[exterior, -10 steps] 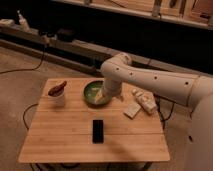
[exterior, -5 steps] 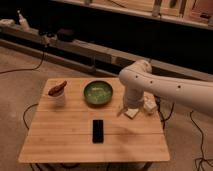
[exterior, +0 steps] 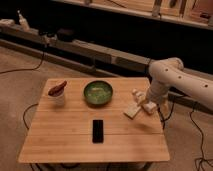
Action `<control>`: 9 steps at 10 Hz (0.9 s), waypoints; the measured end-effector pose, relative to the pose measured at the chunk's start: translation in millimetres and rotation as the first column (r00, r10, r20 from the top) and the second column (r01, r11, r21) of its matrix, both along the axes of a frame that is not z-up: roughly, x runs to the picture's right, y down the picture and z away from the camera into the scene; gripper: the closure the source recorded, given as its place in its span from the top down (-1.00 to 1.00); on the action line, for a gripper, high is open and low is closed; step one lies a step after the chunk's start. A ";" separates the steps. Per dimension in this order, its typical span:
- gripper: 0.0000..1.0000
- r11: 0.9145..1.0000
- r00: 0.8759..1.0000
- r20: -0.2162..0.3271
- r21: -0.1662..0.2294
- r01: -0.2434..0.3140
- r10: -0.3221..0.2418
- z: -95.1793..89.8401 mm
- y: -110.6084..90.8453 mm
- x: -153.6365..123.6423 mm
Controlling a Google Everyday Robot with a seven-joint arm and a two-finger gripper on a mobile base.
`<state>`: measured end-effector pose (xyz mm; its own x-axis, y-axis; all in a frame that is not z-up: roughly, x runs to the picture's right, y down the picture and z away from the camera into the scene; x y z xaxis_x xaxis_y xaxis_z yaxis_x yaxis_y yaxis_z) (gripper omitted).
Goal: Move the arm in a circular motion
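Light wooden slatted table [exterior: 65, 135]: rectangular, standing on a grey-brown floor, dark shelving behind it.

Large white robot arm of thick rounded tube segments [exterior: 187, 82]: enters from the right edge, bends at a bulbous elbow joint above the table's far right corner, then drops steeply down toward the tabletop (small dark dots run along the upper segment).

Small pronged gripper [exterior: 148, 106]: at the arm's tip, over the right edge of the table, by the pale objects; whether it touches them cannot be told, nor can its prongs be made out as apart or together.

Pale flat rectangular packet and long, lumpy white bottle-like object: lying at the right side of the table, one angled toward the centre.

Green round bowl [exterior: 98, 93]: far centre of the table, well apart from the gripper.

White cup holding a reddish-brown item [exterior: 58, 93]: far left of the table.

Black rectangular phone-like slab [exterior: 98, 130]: lying flat, near centre, in front of the bowl.

Dark cables [exterior: 196, 137]: trailing on the floor at right and left.
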<state>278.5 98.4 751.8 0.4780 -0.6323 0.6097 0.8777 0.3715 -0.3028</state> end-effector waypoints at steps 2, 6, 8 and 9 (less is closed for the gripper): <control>0.60 0.997 0.998 -0.035 0.062 -0.054 0.056 36.7 -46.5 35.1; 0.60 0.989 0.998 0.006 0.133 0.059 -0.060 108.3 -116.3 -41.6; 0.60 0.968 0.979 0.077 0.179 0.175 -0.191 131.8 -136.4 -127.4; 0.60 0.948 0.955 0.124 0.209 0.240 -0.270 134.3 -139.4 -175.9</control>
<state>102.6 -41.0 886.1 0.1985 -0.8315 0.5189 0.9801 0.1669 -0.1074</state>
